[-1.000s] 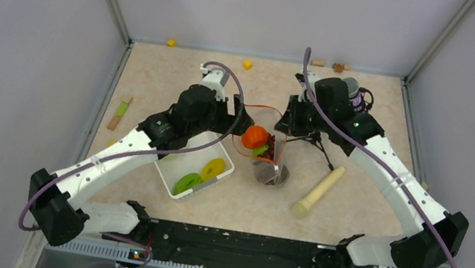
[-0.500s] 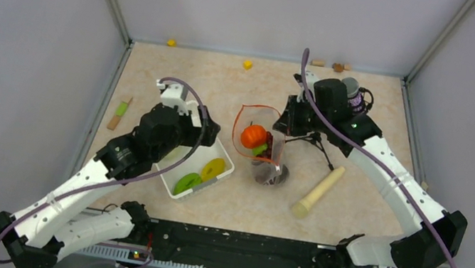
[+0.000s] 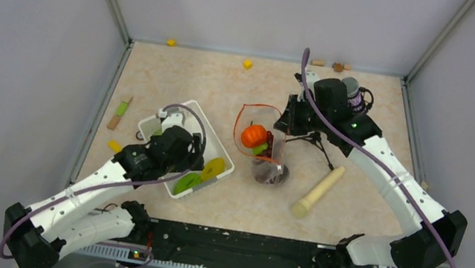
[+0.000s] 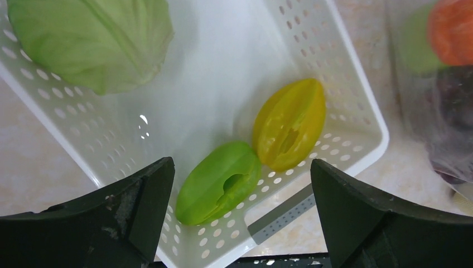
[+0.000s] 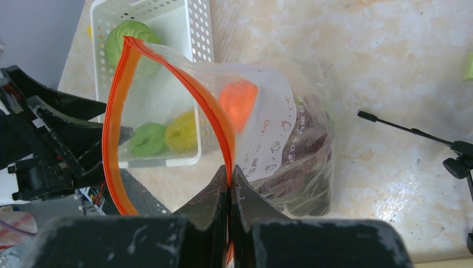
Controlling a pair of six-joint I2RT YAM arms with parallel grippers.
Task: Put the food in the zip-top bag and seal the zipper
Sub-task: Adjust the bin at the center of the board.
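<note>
My left fingers [image 4: 134, 218] hang spread wide and empty over the white basket [image 4: 357, 95]. The green piece [image 4: 217, 181] lies below the gap between them, the yellow piece [image 4: 290, 123] touches it, and a pale leafy-green piece [image 4: 89, 39] sits in the opposite corner. My right fingers [image 5: 215, 204] are pinched tight on the zipper [image 5: 114, 111], holding the mouth of the zip-top bag [image 5: 279, 145] up and gaping just beside the basket. Its bottom seems to rest on the bench [image 5: 390, 56], with the orange [image 5: 239, 103] and the grape bunch [image 5: 309, 167] inside. I judge the step in hand to be picking the next fruit. The green piece lies close against a basket wall, so I would centre over it, descend straight and set my tips across its narrower width. One tip must stay off the rim and the other clear of the yellow piece. It looks smooth and rounded, so I would close below its widest part, firmly, lest it squirt free. My right side should hold the floppy mouth steady.
</note>
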